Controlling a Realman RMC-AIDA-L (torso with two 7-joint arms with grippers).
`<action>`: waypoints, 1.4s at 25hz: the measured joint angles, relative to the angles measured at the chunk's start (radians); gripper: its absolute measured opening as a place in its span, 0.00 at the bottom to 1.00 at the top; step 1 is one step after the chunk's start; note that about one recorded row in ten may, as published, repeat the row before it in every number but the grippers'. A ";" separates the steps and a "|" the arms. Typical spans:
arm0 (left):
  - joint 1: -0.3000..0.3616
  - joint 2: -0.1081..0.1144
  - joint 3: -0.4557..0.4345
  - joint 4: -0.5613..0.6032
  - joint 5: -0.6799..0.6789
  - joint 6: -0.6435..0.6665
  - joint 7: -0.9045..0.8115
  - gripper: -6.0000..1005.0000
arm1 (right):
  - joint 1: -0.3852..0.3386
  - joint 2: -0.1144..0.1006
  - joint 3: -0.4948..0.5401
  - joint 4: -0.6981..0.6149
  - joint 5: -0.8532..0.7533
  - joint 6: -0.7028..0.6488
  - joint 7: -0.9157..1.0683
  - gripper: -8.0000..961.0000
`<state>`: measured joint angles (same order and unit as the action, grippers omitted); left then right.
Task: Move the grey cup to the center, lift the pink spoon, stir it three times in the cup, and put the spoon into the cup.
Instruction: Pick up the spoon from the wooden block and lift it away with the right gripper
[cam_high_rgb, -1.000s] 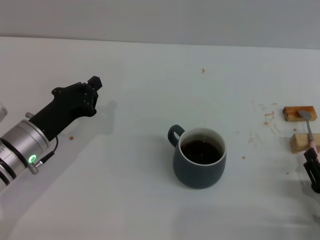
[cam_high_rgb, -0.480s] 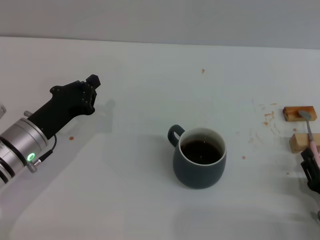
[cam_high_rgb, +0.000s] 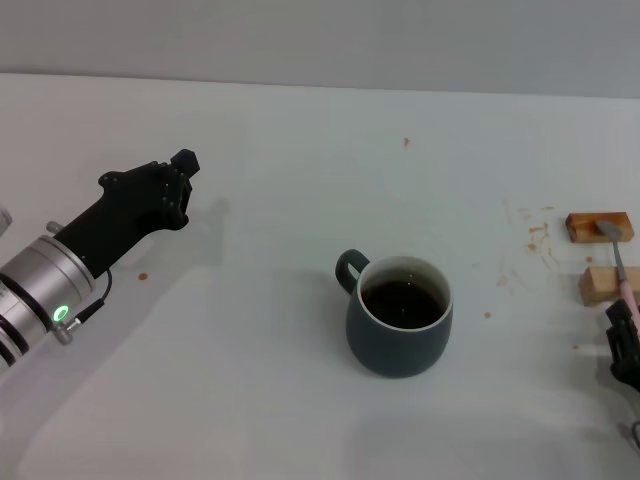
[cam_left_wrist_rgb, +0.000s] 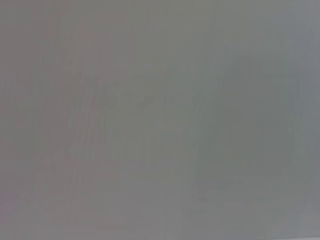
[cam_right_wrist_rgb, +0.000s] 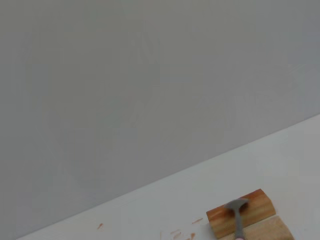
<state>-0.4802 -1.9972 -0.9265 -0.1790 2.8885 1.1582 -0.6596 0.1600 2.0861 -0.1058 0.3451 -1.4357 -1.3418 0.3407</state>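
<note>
Placement of the rounded dark blue-grey ceramic mug (cam_high_rgb: 399, 315), part-filled with dark brown liquid, appeared complete: it stood upright near the middle of the white surface (cam_high_rgb: 280, 200), loop handle toward the robot's left, with neither tool touching it. Pickup of the slim spoon with pale pink handle and grey metal bowl (cam_high_rgb: 618, 262) was judged the step in hand. That spoon lay across two small wooden blocks (cam_high_rgb: 600, 227) at the right edge of the head view, bowl on the farther block, handle running back over the nearer one toward the right tool (cam_high_rgb: 624, 340). The right tool sat just beside the handle's near end, largely cut off by the frame; its fingers were partly open, though whether they were closing could not be determined. The left tool (cam_high_rgb: 183, 170) hung well apart from the mug at the left, its finger spacing indeterminate. For a sound pickup, the right tool should straddle the handle behind the nearer block, close squarely across its width, then rise straight so the blocks remain undisturbed.
</note>
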 joint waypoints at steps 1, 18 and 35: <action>0.000 0.000 0.000 0.002 0.000 0.000 0.000 0.05 | 0.000 0.000 0.000 0.000 0.000 0.000 0.000 0.33; -0.002 -0.003 0.000 0.009 0.000 0.000 0.000 0.05 | 0.003 0.000 0.003 -0.002 0.002 0.000 0.000 0.16; -0.001 -0.002 0.000 0.009 0.000 0.000 0.000 0.06 | 0.000 0.002 0.023 -0.001 0.002 -0.009 0.000 0.14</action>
<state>-0.4817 -1.9987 -0.9265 -0.1703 2.8881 1.1581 -0.6596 0.1604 2.0878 -0.0824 0.3437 -1.4341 -1.3504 0.3405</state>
